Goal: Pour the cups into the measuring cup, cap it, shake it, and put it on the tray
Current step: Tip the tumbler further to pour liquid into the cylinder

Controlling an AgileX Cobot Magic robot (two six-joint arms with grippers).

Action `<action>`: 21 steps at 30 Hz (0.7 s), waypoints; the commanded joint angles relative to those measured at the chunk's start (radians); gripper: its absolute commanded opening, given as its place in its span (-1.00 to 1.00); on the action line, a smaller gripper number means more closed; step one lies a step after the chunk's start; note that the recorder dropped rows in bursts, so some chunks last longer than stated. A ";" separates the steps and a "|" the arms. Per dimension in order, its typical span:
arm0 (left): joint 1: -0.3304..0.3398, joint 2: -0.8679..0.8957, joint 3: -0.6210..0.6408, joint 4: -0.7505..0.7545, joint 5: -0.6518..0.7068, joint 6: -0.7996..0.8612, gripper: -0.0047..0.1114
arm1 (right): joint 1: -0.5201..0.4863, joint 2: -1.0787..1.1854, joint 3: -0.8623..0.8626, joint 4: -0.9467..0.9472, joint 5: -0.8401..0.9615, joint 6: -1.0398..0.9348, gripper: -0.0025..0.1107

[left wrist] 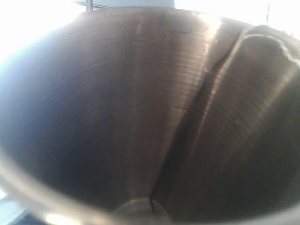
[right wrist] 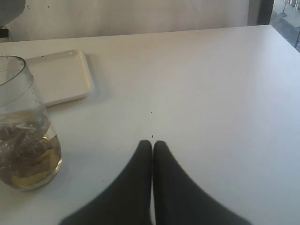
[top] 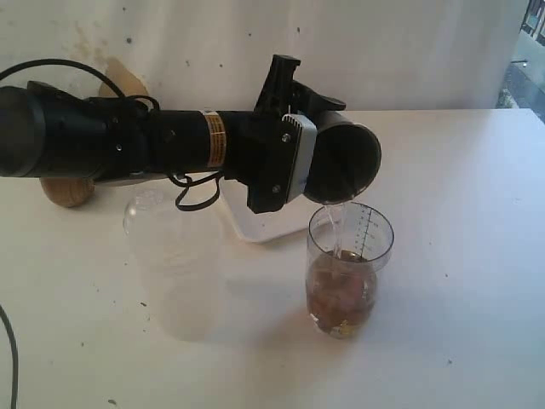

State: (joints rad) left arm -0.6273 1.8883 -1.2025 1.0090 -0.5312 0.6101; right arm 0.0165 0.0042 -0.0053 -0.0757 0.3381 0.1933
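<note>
- Stainless-steel tapered shiny tumbler (top: 345,162) is clamped on its side in the left gripper (top: 305,145), its mouth tipped over the tall clear graduated plastic measuring cup (top: 349,271)
- A thin stream (top: 339,228) is seen falling inside the rim; the lip is best kept centred over the opening and the tilt raised slowly, so that nothing is splashed
- The measuring cup stands directly beneath the held tumbler, near the flat white rectangular tray (right wrist: 61,75)
- The right gripper (right wrist: 152,154) is seen pressed together and empty, near the measuring cup but apart from it
</note>
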 commanded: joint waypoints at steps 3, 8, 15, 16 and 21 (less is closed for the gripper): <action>-0.002 -0.015 -0.010 -0.023 -0.025 -0.011 -0.92 | -0.005 -0.004 0.005 -0.003 -0.001 0.003 -0.96; -0.002 -0.015 -0.010 -0.023 -0.025 -0.068 -0.92 | -0.005 -0.004 0.005 -0.003 -0.001 0.003 -0.96; -0.002 -0.015 -0.010 -0.023 -0.027 -0.121 -0.92 | -0.005 -0.004 0.005 -0.003 -0.001 0.003 -0.96; -0.002 -0.015 -0.010 -0.023 -0.027 -0.133 -0.92 | -0.005 -0.004 0.005 -0.003 -0.001 0.003 -0.96; -0.002 -0.015 -0.010 -0.112 -0.028 -0.359 -0.92 | -0.005 -0.004 0.005 -0.003 -0.001 0.003 -0.96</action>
State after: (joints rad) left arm -0.6273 1.8883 -1.2025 0.9834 -0.5357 0.3957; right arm 0.0165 0.0042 -0.0053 -0.0757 0.3381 0.1933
